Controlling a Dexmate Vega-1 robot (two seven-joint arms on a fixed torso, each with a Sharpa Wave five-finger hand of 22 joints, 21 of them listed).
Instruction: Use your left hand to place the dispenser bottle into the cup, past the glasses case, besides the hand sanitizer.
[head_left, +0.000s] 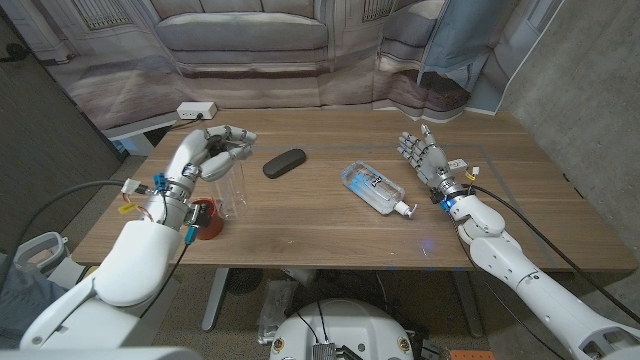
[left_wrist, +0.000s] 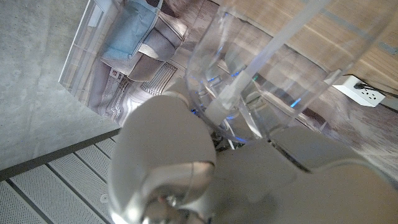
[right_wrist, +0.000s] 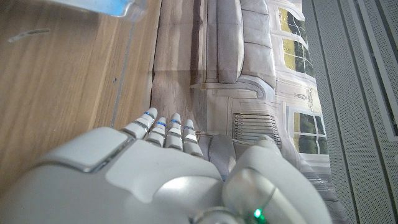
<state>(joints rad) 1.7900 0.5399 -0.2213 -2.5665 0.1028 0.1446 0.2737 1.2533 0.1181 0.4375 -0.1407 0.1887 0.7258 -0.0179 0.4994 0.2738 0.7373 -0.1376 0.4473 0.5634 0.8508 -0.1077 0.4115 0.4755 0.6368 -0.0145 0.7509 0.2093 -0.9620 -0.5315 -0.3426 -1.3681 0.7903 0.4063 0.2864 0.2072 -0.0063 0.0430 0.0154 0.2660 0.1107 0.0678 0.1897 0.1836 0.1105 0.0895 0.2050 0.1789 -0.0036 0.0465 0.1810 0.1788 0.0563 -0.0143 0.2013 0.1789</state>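
The left hand (head_left: 210, 150) is raised at the table's left side with its fingers curled over the top of a clear bottle (head_left: 232, 195). The left wrist view shows a clear tube with a white fitting, most likely the dispenser bottle (left_wrist: 249, 87), running from the palm down into clear plastic walls. Judgement: the bottle is being held from above so it can be lowered upright through the cup's mouth.

The bottle is held above the table just left of the dark glasses case (head_left: 284, 162), which lies near the table's far-left centre. The hand sanitizer (head_left: 373, 187) lies on its side near the table's middle, cap pointing toward the near right, well apart from the held bottle. A red object (head_left: 205, 218) sits just near-left of the held bottle, partly behind the left forearm.

The right hand (head_left: 428, 158) stands on the table's right side, fingers extended and close together, pointing far, holding nothing. Judgement: it is parked clear of the left arm's working area.

Judgement: the insertion step is still to come; release calls for opening the fingers without tipping the light cup
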